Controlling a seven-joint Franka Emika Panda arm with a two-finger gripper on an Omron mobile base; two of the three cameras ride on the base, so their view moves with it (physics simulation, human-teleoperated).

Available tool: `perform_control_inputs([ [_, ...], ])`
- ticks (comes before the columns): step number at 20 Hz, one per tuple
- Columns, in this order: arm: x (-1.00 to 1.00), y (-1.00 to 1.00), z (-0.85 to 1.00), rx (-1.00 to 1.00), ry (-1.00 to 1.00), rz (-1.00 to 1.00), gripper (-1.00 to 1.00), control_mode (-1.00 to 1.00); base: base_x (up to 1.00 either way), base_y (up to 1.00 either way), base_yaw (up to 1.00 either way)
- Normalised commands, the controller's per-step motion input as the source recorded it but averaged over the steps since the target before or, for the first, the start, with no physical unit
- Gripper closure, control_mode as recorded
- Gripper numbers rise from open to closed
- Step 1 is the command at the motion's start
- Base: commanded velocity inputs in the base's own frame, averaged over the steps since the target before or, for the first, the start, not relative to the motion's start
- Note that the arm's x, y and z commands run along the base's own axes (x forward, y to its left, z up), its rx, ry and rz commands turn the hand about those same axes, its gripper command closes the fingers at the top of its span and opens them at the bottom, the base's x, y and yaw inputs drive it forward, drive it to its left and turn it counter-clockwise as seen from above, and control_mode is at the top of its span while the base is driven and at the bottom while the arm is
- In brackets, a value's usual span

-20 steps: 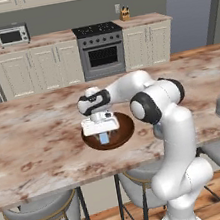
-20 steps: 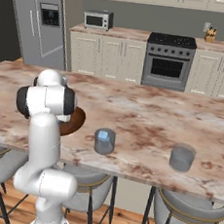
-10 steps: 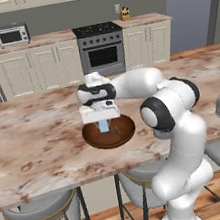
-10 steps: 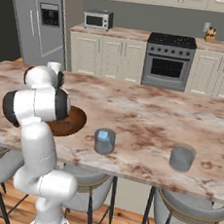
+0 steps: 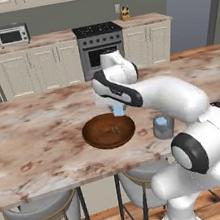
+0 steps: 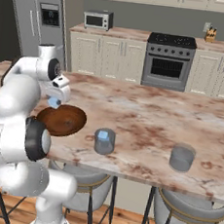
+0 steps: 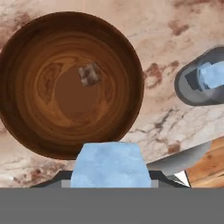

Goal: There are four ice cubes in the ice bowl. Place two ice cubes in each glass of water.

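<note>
My gripper [image 5: 118, 111] hangs just above the far right rim of the ice bowl [image 5: 99, 136], shut on a pale-blue ice cube [image 5: 118, 110]. From the hand, that ice cube [image 7: 109, 164] sits between my fingertips over the ice bowl's [image 7: 35, 57] near rim. Another ice cube [image 7: 89, 74] lies near the bowl's middle. To the right of the bowl stands a glass of water [image 5: 163, 127] with an ice cube [image 7: 213, 74] in it. A second glass of water [image 6: 182, 157] stands farther right. From the right side, the gripper [image 6: 55, 101] hovers over the ice bowl [image 6: 64, 121].
The bowl and the glasses stand near the front edge of a marble island counter [image 5: 31, 140]. Grey stools [image 6: 181, 214] are tucked under that edge. A stove [image 6: 167, 63] and cabinets line the far wall.
The gripper closed on an ice cube down in the bowl, then rose and shifted slightly right with it. The arm swung round; bowl and glasses stayed put.
</note>
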Motion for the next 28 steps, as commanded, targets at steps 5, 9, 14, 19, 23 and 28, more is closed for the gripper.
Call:
perform_control_inputs([
  [5, -0.64, -0.82, 0.84, 0.0, -0.15, -0.12, 1.0, -1.0, 0.0, 0.0, 0.0],
  [9, -0.61, -0.99, 0.59, -0.01, -0.04, -0.15, 1.0, -1.0, 0.0, 0.0, 0.0],
  [14, -0.5, -1.0, 0.48, -0.05, 0.0, -0.18, 1.0, -1.0, 0.0, 0.0, 0.0],
  [19, -0.55, -1.0, 0.17, 0.01, 0.0, -0.17, 1.0, -1.0, 0.0, 0.0, 0.0],
  [23, -0.67, -1.0, 0.0, 0.09, 0.0, -0.15, 1.0, -1.0, 0.0, 0.0, 0.0],
  [28, -0.55, -1.0, 0.0, 0.08, 0.0, -0.17, 1.0, -1.0, 0.0, 0.0, 0.0],
])
